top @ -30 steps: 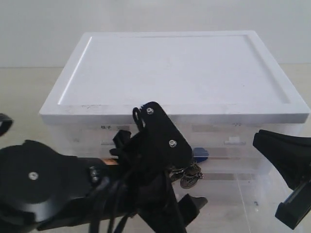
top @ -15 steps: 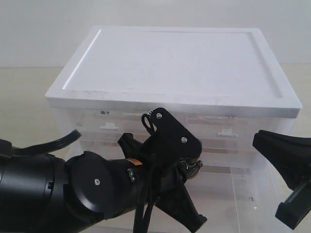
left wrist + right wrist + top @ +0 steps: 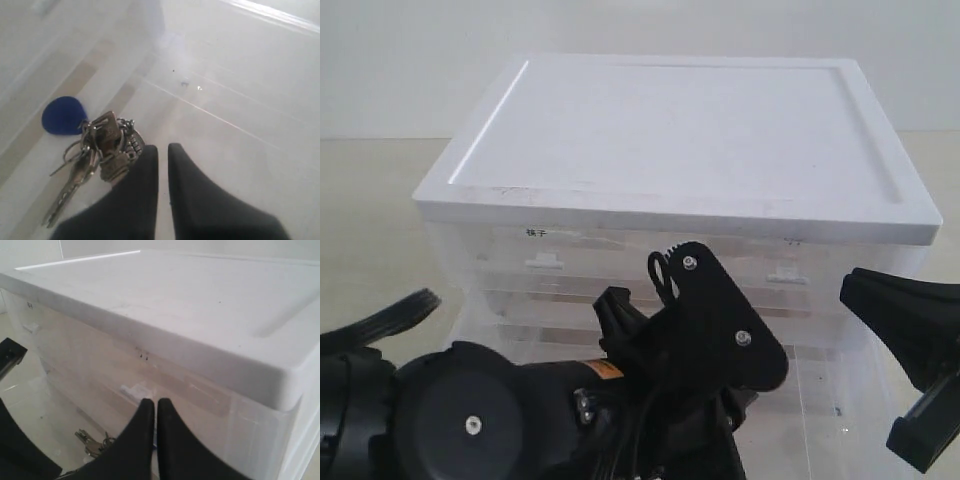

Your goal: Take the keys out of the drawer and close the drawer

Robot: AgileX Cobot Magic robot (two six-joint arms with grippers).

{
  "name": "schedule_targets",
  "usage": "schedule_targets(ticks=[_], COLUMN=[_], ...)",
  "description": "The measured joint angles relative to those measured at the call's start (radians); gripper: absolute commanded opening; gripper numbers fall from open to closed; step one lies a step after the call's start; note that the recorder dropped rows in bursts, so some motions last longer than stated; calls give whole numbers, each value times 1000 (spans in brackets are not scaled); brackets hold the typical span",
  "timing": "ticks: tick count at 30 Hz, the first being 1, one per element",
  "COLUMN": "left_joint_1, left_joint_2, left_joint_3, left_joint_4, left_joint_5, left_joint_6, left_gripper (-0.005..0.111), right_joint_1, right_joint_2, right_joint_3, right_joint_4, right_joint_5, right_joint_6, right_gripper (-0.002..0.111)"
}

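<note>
One bunch of keys [image 3: 107, 145], one blue fob [image 3: 62, 116], in one open drawer [image 3: 225, 100]. Left pincer [image 3: 162, 147] closed empty beside them; right pincer [image 3: 151, 402] closed too.

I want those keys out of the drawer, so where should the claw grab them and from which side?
Grip the keys at the bunched heads by the ring, their thickest part. Come from above: they lie flat on the drawer floor, and the blue fob and splayed blades look too thin to pinch. The left claw is beside them, shut.
</note>
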Motion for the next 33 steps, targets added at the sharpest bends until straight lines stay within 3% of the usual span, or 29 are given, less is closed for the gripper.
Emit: schedule_targets(ticks=[4, 6, 11, 13, 20, 28, 30, 33], left_joint_1=[-2, -2, -2, -2, -2, -2, -2, -2], left_joint_2=[-35, -44, -40, -25, 48, 122, 132, 139], left_joint_3=[0, 0, 0, 0, -10, -21, -21, -23], left_joint_4=[-82, -122, -168, -170, -142, 83, 92, 100], left_joint_5=[-17, -39, -71, -71, -110, -160, -163, -166], left_joint_6=[89, 144, 182, 178, 58, -219, -235, -244], left_gripper=[5, 11, 64, 78, 72, 70, 63, 34], right_joint_1=[0, 0, 0, 0, 0, 0, 0, 0], right_joint_2=[0, 0, 0, 0, 0, 0, 0, 0], right_joint_3=[0, 0, 0, 0, 0, 0, 0, 0], right_joint_4=[0, 0, 0, 0, 0, 0, 0, 0], right_joint_5=[0, 0, 0, 0, 0, 4, 4, 4], right_joint_6=[0, 0, 0, 0, 0, 0, 0, 0], right_gripper=[0, 0, 0, 0, 0, 0, 0, 0])
